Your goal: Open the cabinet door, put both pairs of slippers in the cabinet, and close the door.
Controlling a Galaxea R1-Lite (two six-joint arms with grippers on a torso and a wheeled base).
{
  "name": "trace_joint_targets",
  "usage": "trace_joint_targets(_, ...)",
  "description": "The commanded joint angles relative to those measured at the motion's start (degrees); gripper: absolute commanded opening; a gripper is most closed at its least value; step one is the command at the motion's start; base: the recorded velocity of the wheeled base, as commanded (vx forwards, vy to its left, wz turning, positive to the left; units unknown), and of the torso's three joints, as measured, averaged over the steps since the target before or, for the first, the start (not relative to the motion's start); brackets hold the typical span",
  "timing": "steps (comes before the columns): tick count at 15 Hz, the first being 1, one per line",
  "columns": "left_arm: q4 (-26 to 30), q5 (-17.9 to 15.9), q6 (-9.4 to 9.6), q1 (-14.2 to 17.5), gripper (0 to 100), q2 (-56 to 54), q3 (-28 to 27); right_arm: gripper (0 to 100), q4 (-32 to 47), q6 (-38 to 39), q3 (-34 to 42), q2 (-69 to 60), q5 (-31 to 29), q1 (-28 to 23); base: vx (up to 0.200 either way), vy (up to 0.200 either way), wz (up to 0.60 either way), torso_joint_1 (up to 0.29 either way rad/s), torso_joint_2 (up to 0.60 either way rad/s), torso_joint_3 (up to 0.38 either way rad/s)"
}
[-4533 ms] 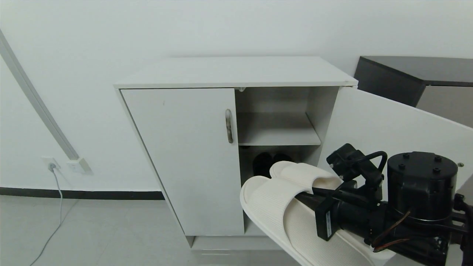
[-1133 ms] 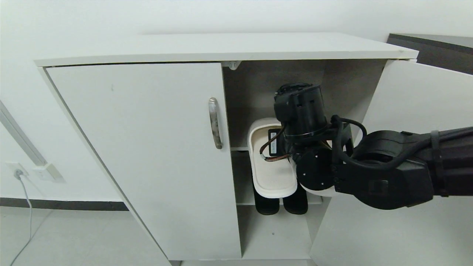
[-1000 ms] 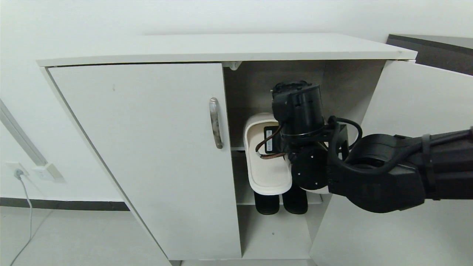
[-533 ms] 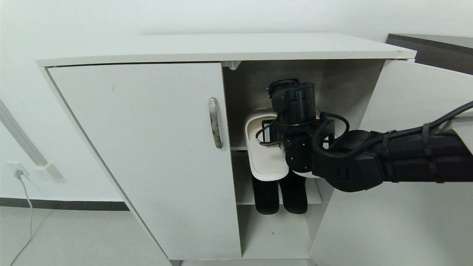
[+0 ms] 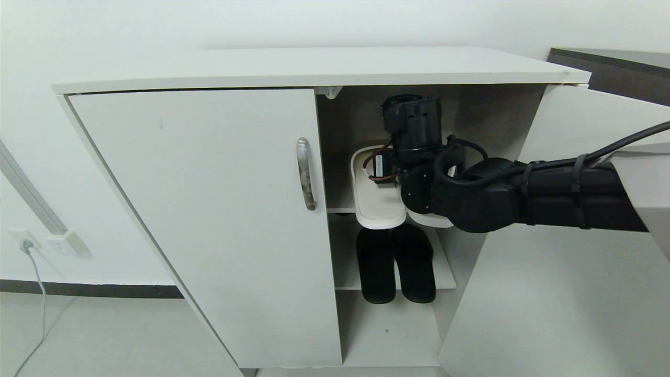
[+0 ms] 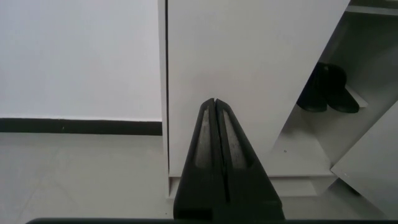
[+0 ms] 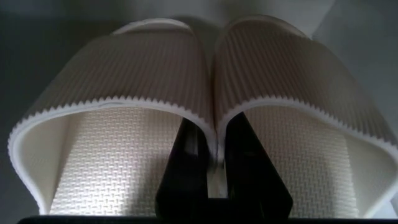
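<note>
Lifted since half a second ago, the white slippers (image 5: pixel 378 199) now sit at the level of the upper shelf (image 5: pixel 339 210) instead of hanging in front of the black slippers (image 5: pixel 396 262), and the right arm (image 5: pixel 523 193) has gone deeper into the cabinet (image 5: pixel 314 63). From the head, the white pair lies toes inward with both heels past the shelf's front edge; whether the soles rest on the shelf cannot be told. The black pair lies side by side on the lower shelf (image 5: pixel 445 280), the right door (image 5: pixel 549 293) stands wide open, and the left door (image 5: pixel 209 209) is closed. At the left wrist, the left claw (image 6: pixel 214 107) is pressed shut on nothing, held low outside the left door, with the black slippers (image 6: pixel 326 90) off to the side. At the right wrist, the right claw (image 7: pixel 216 155) pinches the two inner strap edges of the white slippers (image 7: pixel 124 112) together, so one grip carries both. To do this step well, I would push in level until the heels clear the shelf edge, settle the soles flat, and only then let go. Drawing straight back should keep the fingers from snagging the straps and dragging the pair out, and the forearm needs to stay off the open door.
</note>
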Motion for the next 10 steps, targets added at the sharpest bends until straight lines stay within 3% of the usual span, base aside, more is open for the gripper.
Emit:
trace_joint_targets(1, 0.0, 0.0, -0.02, 0.0, 0, 0.0, 0.0, 0, 0.5, 0.0, -3.0, 2.5, 0.0, -1.1, 0.0, 0.0, 0.0, 0.0, 0.0, 0.0)
trace_joint_targets(10, 0.0, 0.0, -0.02, 0.0, 0, 0.0, 0.0, 0, 1.6, 1.1, -3.8, 3.9, 1.6, -2.7, 0.0, 0.0, 0.0, 0.0, 0.0, 0.0)
